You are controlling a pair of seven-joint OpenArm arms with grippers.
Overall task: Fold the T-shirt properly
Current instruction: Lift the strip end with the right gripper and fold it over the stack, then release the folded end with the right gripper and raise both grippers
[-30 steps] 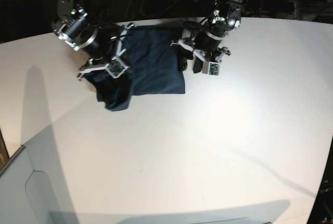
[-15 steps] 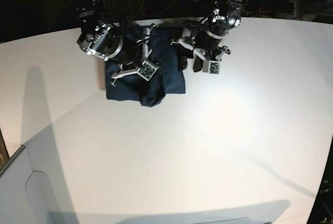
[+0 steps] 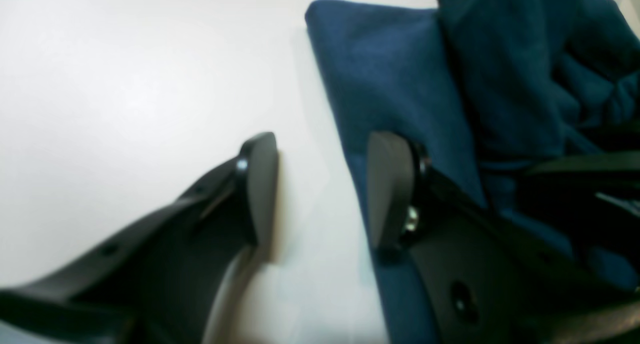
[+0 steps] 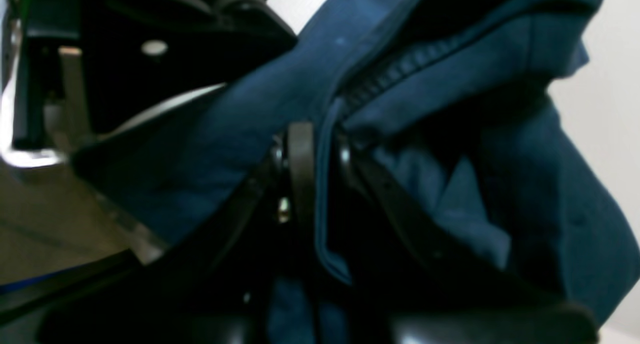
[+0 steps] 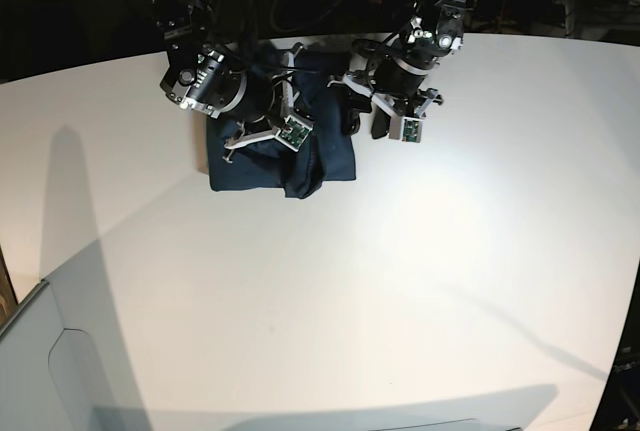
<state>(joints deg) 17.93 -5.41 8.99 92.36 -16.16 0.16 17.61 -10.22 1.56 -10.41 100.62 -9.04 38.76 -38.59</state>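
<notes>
Base view: the dark navy-blue soft cotton T-shirt (image 5: 325,156) lies partly folded on the white table (image 5: 400,281), toward its far edge, between the two arms. Right wrist view: the right gripper (image 4: 315,154) has its jaws pressed together on a stitched hem of the shirt; the fabric runs between the black fingers (image 4: 299,169) and bunches up above and to either side of them. Left wrist view: the left gripper (image 3: 320,184) stands with jaws apart, holding nothing. One finger rests over the table, the other over the shirt's straight edge, which passes between them.
</notes>
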